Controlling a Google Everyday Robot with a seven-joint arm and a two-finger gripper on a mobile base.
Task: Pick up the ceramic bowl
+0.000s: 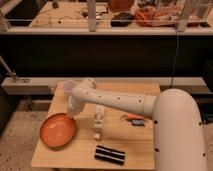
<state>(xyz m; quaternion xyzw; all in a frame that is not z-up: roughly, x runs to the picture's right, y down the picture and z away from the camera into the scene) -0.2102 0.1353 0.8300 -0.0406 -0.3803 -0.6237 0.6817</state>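
No text, label, brand or number can be read on anything in view. The end effector (70,114), at the far rim of the ceramic bowl (57,132), shows no legible marking.

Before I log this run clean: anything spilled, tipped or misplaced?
Nothing looks spilled or broken. The wide orange ceramic bowl sits close to the wooden table's left edge, end effector at its far rim.

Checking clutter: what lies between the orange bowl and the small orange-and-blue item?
A white bottle on the table, as the camera view shows. The gripper is at the far rim of the ceramic bowl.
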